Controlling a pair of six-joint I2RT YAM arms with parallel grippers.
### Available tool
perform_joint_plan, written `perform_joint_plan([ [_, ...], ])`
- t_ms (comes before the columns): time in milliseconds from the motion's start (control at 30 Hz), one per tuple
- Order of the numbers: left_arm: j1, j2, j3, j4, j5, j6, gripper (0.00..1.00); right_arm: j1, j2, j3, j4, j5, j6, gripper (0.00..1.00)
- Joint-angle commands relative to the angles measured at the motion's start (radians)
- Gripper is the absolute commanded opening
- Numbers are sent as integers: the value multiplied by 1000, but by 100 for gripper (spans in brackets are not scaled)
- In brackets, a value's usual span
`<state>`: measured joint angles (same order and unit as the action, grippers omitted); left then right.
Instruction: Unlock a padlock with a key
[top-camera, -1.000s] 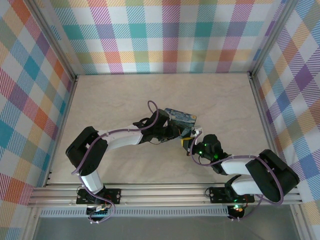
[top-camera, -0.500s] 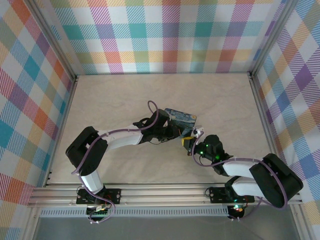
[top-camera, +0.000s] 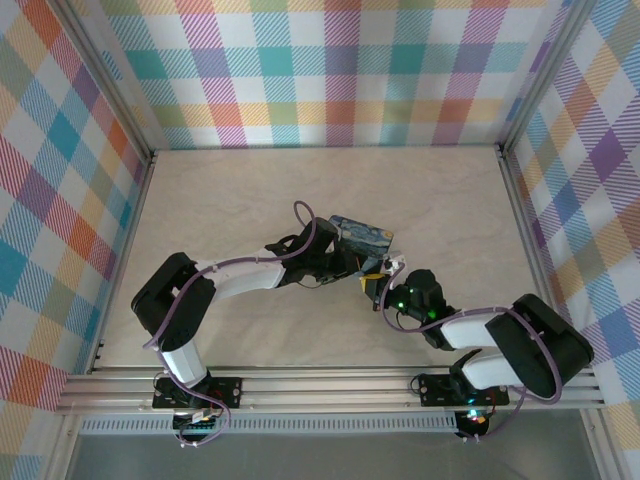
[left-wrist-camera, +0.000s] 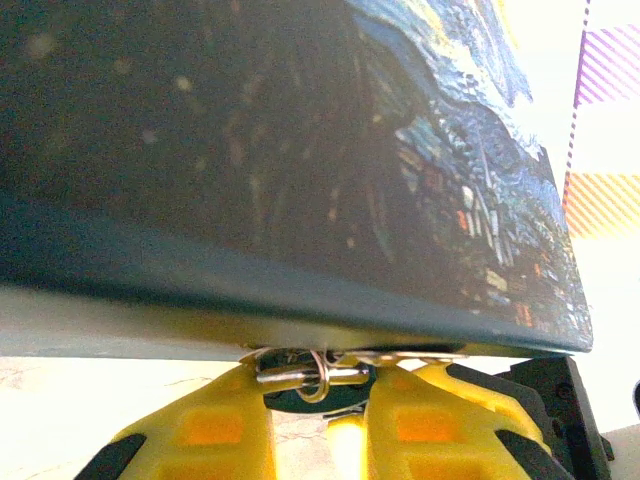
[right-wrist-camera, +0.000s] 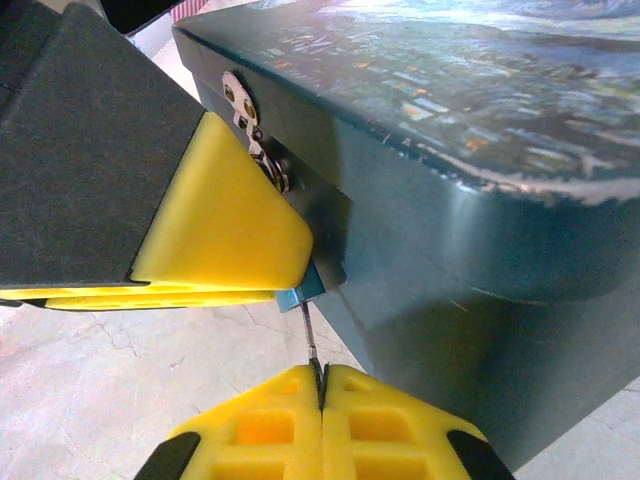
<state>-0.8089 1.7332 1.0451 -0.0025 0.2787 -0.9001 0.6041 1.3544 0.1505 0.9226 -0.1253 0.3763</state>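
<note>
Left claw (left-wrist-camera: 318, 422): we clamp the padlock (right-wrist-camera: 297, 296) against the tin (right-wrist-camera: 450, 230).
Right claw (right-wrist-camera: 320, 385): we pinch the key (right-wrist-camera: 310, 338), seemingly inserted.
Remaining: we turn, then open.

The padlock (right-wrist-camera: 298, 296), tiny and blue-bodied, hangs against the tin's (right-wrist-camera: 480, 230) front wall below the hasp (right-wrist-camera: 236, 95), clamped between the left fingers (right-wrist-camera: 220, 220); only a blue corner peeks out under the yellow pad. The key (right-wrist-camera: 311, 340), a thin dark blade, stands nearly upright, tip touching the padlock's underside, its lower end pinched between the right fingers (right-wrist-camera: 390, 420).
</note>
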Motion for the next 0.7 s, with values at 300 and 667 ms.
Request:
perform_joint_plan([
  [300,-6,-32,48,-10,56,-9,20,4,86,23,149,55,-32,0],
  [667,-6,-26,50,-36,44,-13,20,3,84,26,150,86,-105,0],
])
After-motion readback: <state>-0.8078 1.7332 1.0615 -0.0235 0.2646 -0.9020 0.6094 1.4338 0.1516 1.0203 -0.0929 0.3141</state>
